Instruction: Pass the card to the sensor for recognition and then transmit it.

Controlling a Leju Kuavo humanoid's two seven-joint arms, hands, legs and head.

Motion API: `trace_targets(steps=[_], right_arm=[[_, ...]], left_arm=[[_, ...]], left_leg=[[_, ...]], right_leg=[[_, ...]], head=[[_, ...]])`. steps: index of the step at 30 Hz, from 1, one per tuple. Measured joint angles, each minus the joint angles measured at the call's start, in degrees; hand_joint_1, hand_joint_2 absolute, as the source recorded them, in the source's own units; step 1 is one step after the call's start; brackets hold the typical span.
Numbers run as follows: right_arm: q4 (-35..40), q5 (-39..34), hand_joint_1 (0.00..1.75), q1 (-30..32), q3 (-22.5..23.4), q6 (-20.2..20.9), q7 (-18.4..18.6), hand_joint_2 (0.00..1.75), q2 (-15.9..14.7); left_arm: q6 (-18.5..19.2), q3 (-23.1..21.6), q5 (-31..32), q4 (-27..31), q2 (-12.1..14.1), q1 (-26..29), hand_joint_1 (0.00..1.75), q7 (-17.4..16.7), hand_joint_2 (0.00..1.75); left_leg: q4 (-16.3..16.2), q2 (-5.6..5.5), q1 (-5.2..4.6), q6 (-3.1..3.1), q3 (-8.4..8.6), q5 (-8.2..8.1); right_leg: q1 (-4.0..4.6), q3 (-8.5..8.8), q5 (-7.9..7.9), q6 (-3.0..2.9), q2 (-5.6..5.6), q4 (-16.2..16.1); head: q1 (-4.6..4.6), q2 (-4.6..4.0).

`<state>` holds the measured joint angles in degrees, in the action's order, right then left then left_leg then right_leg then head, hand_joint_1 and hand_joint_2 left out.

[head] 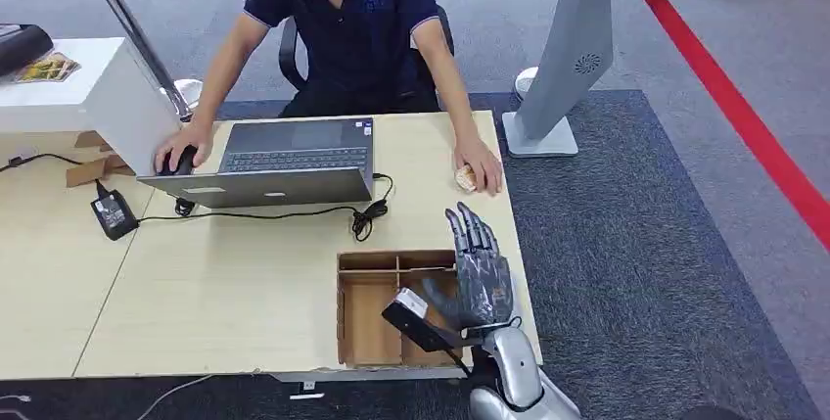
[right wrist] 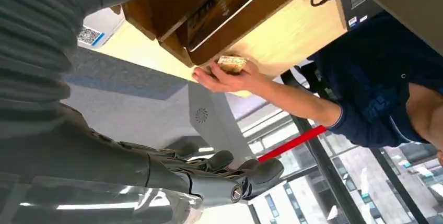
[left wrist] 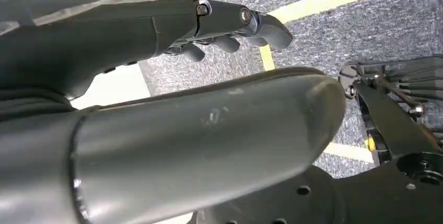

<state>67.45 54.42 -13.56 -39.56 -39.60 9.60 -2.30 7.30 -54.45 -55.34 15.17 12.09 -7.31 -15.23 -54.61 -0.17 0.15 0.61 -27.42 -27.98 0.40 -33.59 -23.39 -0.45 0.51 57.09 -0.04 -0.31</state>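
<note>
One right hand (head: 482, 273), fingers (head: 473, 229) spread, hovers over the table's (head: 245, 283) right edge.

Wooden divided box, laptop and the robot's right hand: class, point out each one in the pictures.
Wooden divided box (head: 370, 327), head view, on the floor of its left compartment.
Laptop (head: 294, 159), head view, on its keyboard.
Right hand (head: 482, 281), head view, on the back of the hand, above the box's right side.
</note>
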Motion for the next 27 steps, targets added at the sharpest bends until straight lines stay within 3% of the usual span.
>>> trace_targets(steps=[1,6,27], right_arm=[[0.00,-0.09,0.45,0.01,0.00,0.00,0.02,1.75,-0.02],[-0.20,-0.17,0.30,0.13,-0.04,0.00,0.20,1.75,-0.02],[-1.31,-0.26,0.30,0.38,-0.09,0.00,0.52,1.75,-0.04]], left_arm=[[0.00,0.00,-0.02,0.00,0.00,0.00,0.00,0.00,0.00],[-0.09,0.00,-0.09,0.00,0.00,0.00,0.00,-0.09,0.00],[-0.09,0.00,-0.17,0.00,0.00,0.01,0.00,-0.09,0.00]], left_leg=[[0.00,0.00,0.00,0.00,0.00,0.00],[0.00,0.00,0.00,0.00,0.00,0.00],[0.00,0.00,0.00,0.00,0.00,0.00]], right_leg=[[0.00,0.00,0.00,0.00,0.00,0.00],[0.00,0.00,0.00,0.00,0.00,0.00],[0.00,0.00,0.00,0.00,0.00,0.00]], head=[[0.00,0.00],[0.00,0.00],[0.00,0.00]])
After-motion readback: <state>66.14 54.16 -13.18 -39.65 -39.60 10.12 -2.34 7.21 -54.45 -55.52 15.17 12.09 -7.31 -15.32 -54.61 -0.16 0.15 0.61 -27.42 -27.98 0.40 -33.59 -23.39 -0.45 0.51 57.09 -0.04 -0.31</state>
